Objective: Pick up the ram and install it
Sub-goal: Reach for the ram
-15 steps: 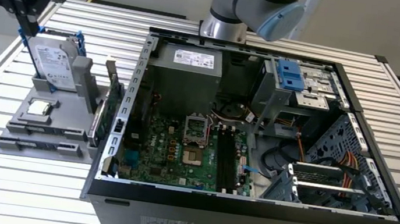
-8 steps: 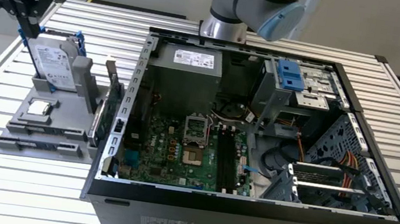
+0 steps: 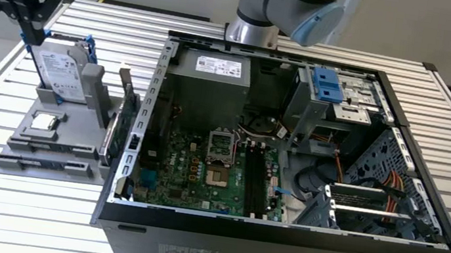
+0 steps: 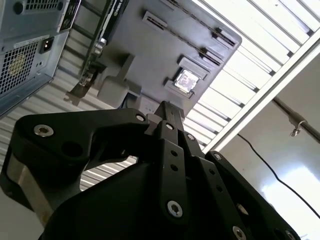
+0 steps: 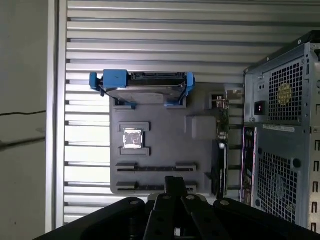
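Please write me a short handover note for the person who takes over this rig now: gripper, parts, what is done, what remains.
Gripper: raised above the grey tray.
Tray holds the hard drive, processor chip and expansion card.
Ram: I cannot tell whether it is in the tray or on the motherboard of the open case.
Done: nothing I can confirm.
Left: the ram installation is unconfirmed.

claw (image 3: 31, 33) | cut by exterior view's edge | grip perhaps hidden behind its own body | computer case (image 5: 280, 125) cropped
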Motion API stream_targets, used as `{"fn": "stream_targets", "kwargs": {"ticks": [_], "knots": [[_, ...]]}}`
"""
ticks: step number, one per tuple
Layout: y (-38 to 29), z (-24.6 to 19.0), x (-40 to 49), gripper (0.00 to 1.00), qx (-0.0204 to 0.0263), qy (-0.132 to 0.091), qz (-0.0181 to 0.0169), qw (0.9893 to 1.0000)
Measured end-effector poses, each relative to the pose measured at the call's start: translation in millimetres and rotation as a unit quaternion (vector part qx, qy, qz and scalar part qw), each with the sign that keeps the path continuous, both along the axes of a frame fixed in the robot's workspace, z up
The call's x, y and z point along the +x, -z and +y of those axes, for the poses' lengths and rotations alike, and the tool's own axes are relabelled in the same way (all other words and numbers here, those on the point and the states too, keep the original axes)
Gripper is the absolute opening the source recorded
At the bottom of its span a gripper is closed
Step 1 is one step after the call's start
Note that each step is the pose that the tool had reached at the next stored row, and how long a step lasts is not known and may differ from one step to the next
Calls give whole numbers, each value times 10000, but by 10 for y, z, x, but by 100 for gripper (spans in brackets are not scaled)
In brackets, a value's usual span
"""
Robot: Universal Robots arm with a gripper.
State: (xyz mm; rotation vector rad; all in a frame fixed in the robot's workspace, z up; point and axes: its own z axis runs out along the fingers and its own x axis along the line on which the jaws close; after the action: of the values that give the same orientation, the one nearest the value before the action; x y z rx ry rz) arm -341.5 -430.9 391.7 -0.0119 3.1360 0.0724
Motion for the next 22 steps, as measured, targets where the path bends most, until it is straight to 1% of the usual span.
{"fn": "stream_targets", "kwargs": {"ticks": [2,7,13,16,22], "knots": [[0,-22,0,0,0,0,0,10000],[0,-92,0,0,0,0,0,10000],[0,-142,0,0,0,0,0,10000],[0,-174,0,0,0,0,0,10000],[0,-265,0,0,3,0,0,10000]]}}
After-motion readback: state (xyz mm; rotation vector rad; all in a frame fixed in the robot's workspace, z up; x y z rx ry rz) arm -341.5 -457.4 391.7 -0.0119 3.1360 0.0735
